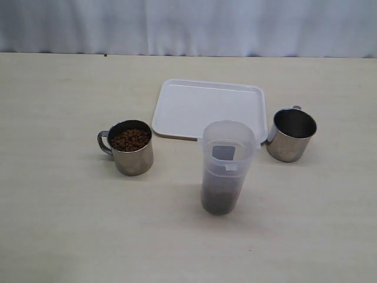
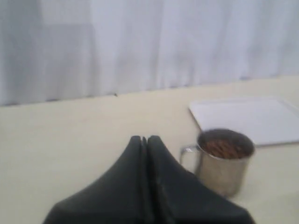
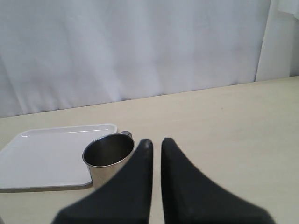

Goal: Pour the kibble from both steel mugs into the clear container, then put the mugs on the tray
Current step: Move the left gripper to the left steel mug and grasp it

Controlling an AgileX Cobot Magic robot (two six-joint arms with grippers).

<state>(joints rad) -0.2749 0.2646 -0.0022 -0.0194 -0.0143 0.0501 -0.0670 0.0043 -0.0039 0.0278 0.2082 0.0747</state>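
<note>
The left gripper (image 2: 144, 140) is shown with its two dark fingers pressed together, clenched on nothing. It is aimed roughly level across the table (image 1: 70, 224) toward a pale curtain (image 1: 188, 23). Near it, but not touched, stands the full steel mug (image 2: 225, 161), heaped with reddish-brown kibble (image 1: 130, 139).

The right gripper (image 3: 154, 142) is likewise closed and empty-handed, and is pointed the same way. The empty steel mug (image 3: 108, 158) is seen close ahead of it, untouched, its inside dark and bare.

Neither arm can be seen in the exterior view, so both appear to be held back from the work area.

In that view the clear container (image 1: 227, 168) stands upright in the middle foreground, with a dark layer of kibble in its bottom. The full mug is placed to its left and the empty mug to its right. The white tray (image 1: 206, 106) lies behind, just beside the empty mug, with nothing on it.

The task is judged about half done: one mug seems poured, one is yet to be poured, and no mug is on the tray. For the next move, the left gripper would need to be opened and closed on the full mug, which would then be lifted level and tipped over the container's rim.
</note>
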